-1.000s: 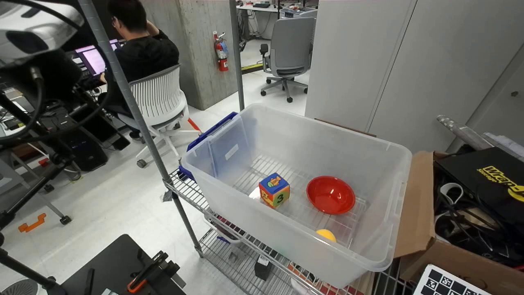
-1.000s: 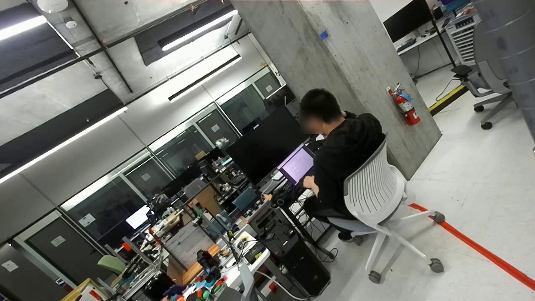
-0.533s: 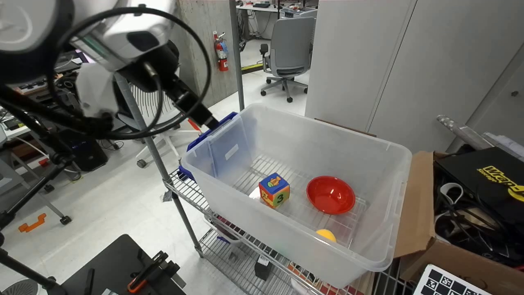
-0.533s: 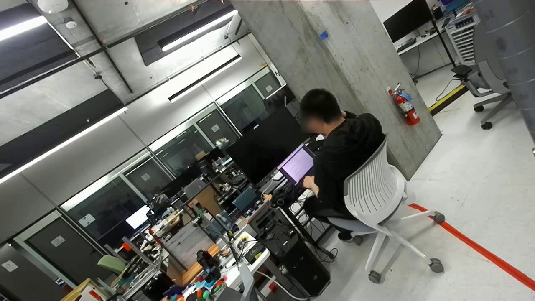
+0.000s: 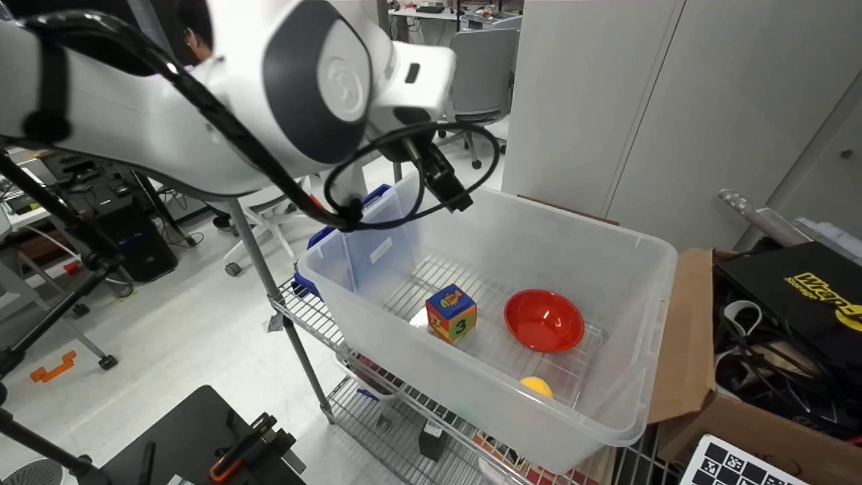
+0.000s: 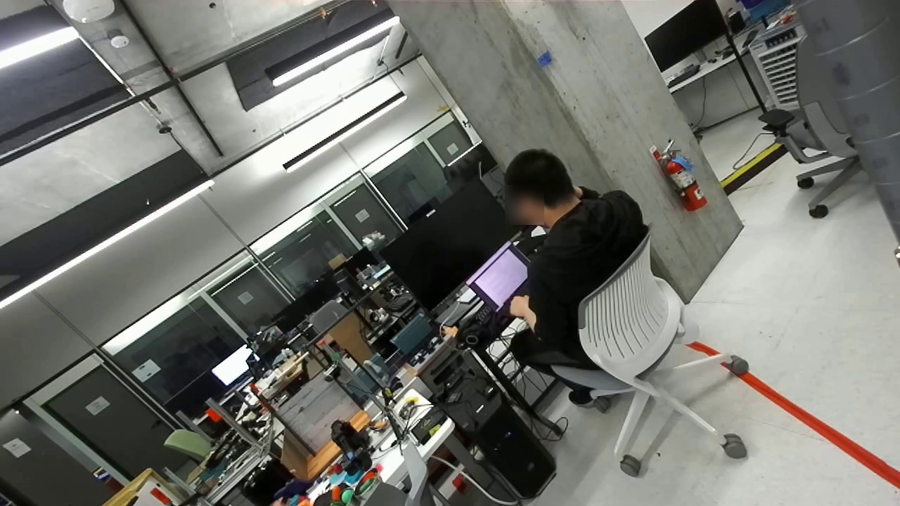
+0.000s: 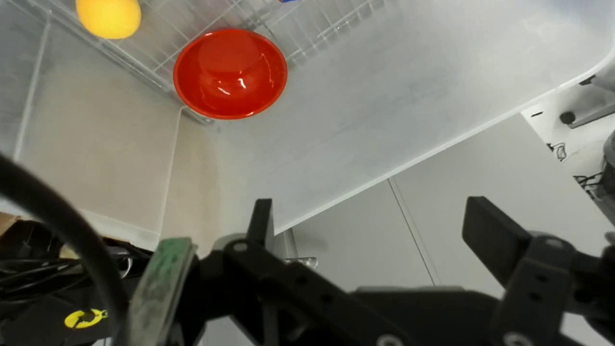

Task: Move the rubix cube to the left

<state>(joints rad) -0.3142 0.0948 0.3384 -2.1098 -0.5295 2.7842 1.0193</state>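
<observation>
Blue-topped cube (image 5: pixel 451 312) on the floor of a clear plastic bin (image 5: pixel 552 236), gripper (image 7: pixel 372 223) spread wide and well apart from it

In an exterior view the cube sits between the bin's left end and a red bowl (image 5: pixel 544 320), touching neither, with a small picture on its upper face and a figure 3 on one side. A rounded yellow object (image 5: pixel 537 386) shows above the rim of the near wall, partly hidden by it. The wrist view takes in the whole bowl, while its top edge cuts off the yellow object. There the gripper's jaws stand far apart, holding nothing.

The robot arm (image 5: pixel 303 114) extends from the left of an exterior view, its gripper higher than the cube. Under the bin is a wire shelf (image 5: pixel 311 315); to the right, a cardboard box (image 5: pixel 680 337) holds a flat black item (image 5: pixel 794 269) with yellow lettering. Farther off, a person (image 6: pixel 590 239) in black sits on a white chair (image 6: pixel 629 316) at a laptop (image 6: pixel 500 277).
</observation>
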